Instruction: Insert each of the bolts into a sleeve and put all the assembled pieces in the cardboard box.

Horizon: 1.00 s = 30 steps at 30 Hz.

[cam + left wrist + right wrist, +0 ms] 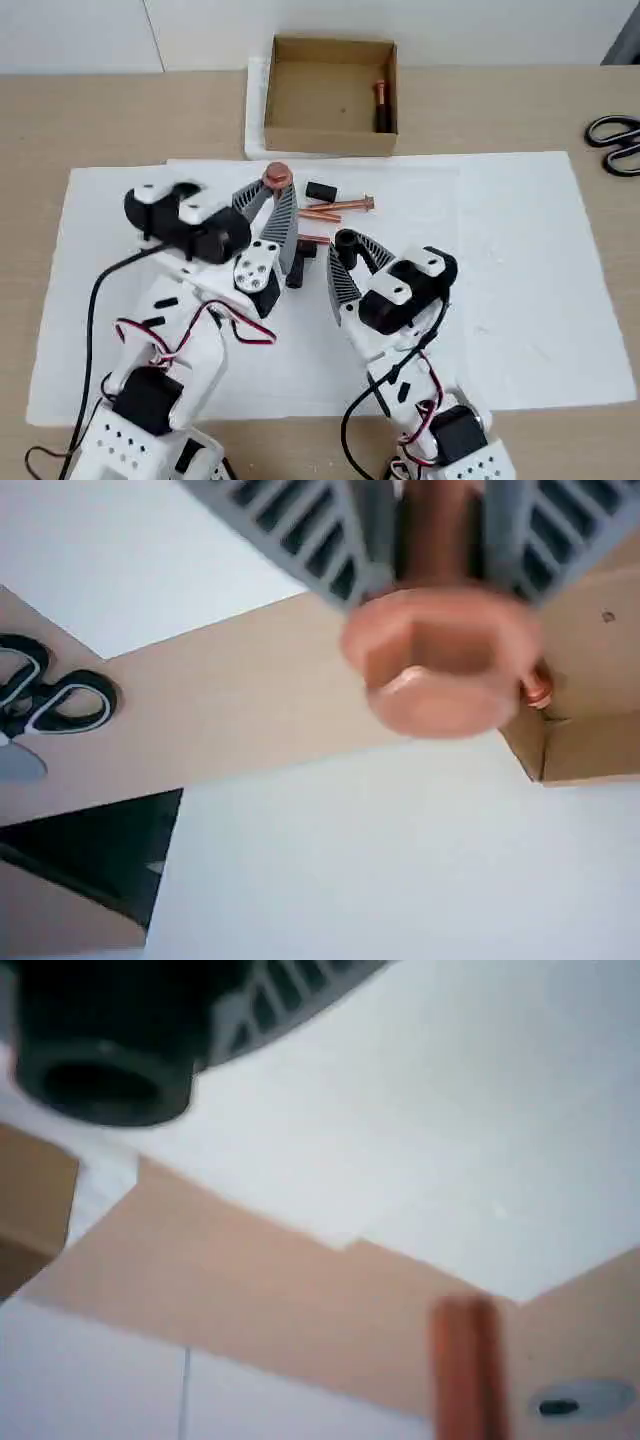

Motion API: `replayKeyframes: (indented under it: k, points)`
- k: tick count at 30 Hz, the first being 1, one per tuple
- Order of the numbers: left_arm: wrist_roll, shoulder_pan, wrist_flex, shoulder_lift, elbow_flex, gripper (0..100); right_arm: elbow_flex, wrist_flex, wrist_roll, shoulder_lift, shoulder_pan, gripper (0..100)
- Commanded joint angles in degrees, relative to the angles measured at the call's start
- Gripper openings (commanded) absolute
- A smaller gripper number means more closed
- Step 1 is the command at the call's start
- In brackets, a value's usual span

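Observation:
My left gripper (273, 192) is shut on a copper bolt (277, 178), head pointing out; the left wrist view has the hex head (440, 660) just past the grey fingers (290, 525). To its right, my right gripper (345, 248) is shut on a black sleeve (346, 239), whose open end (100, 1075) faces the right wrist camera. Loose copper bolts (338, 207) and another black sleeve (320, 191) lie on the white sheet between the grippers and the cardboard box (300, 95). One assembled piece (382, 105) lies in the box by its right wall.
The white sheet (520, 270) covers the middle of the wooden table. Black scissors (615, 140) lie at the right edge, also in the left wrist view (50, 695). A box corner (585, 740) shows beside the held bolt.

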Motion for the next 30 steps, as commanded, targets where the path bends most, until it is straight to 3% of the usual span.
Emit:
replayKeyframes:
  k: [1,5,9,14,30]
  points:
    - [-0.53,0.09,-2.55,-4.13,1.8,0,1.23,-0.13,-0.79,-0.75,-1.89,0.3]
    - [0.18,-0.88,-2.29,-5.45,3.74,0,3.16,-0.22,-0.7,-0.66,-6.29,0.3]
    - [6.95,-2.99,-1.41,-5.27,3.21,0,3.08,-0.22,-0.79,-0.66,-6.55,0.3]
    - [7.21,-2.37,2.81,-4.22,2.86,0,3.08,-0.4,-0.79,-0.66,-6.55,0.3]
    - [7.21,2.55,1.23,0.79,0.22,0,3.16,-1.01,-0.79,-0.57,-9.54,0.3]
